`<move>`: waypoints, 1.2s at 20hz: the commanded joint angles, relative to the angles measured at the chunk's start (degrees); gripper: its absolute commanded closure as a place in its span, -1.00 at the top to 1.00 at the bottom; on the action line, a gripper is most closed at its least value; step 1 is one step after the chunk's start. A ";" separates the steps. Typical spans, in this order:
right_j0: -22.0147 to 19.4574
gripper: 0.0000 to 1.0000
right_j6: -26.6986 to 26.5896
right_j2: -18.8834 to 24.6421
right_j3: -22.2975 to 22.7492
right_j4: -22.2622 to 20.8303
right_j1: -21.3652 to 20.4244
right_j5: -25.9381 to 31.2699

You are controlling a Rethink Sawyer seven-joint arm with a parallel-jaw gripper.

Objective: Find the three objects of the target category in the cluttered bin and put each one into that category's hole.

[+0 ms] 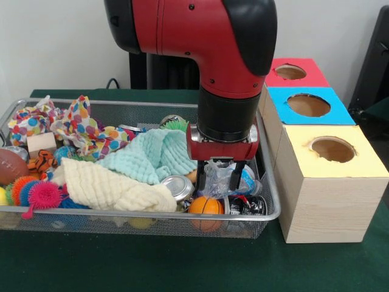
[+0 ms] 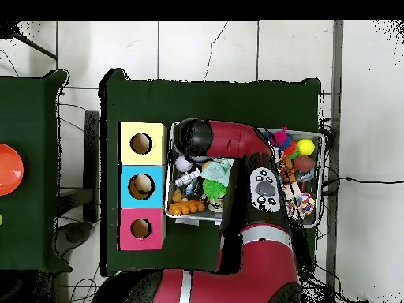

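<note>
My gripper reaches down into the right end of the wire mesh bin. Its fingers are shut on a crumpled clear plastic bottle with a blue label, which bulges out on both sides of them. An orange toy basketball, a tin can and a black can lie just below and beside the bottle. In the overhead view the red arm hides the gripper and the bottle.
Three wooden boxes with round holes stand right of the bin: yellow, blue, red. A mint cloth, cream cloth, spotted cloth, toy football and spiky balls fill the bin.
</note>
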 commanded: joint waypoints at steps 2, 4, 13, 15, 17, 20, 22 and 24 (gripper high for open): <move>-0.18 1.00 4.11 2.74 1.47 -1.61 2.43 -1.27; -0.21 1.00 4.42 2.71 2.22 -1.59 2.19 -1.86; 0.07 1.00 4.47 2.09 2.56 -2.34 1.95 -2.72; 0.11 1.00 4.21 2.08 2.39 -2.45 1.98 -2.44; -0.03 1.00 3.91 2.19 2.50 -2.45 1.98 -2.10; 0.01 1.00 3.89 2.08 2.30 -2.57 2.06 -2.18; 0.06 1.00 3.81 2.05 2.15 -2.61 2.10 -2.01; 0.11 -1.00 3.73 2.01 2.00 -2.66 2.14 -1.83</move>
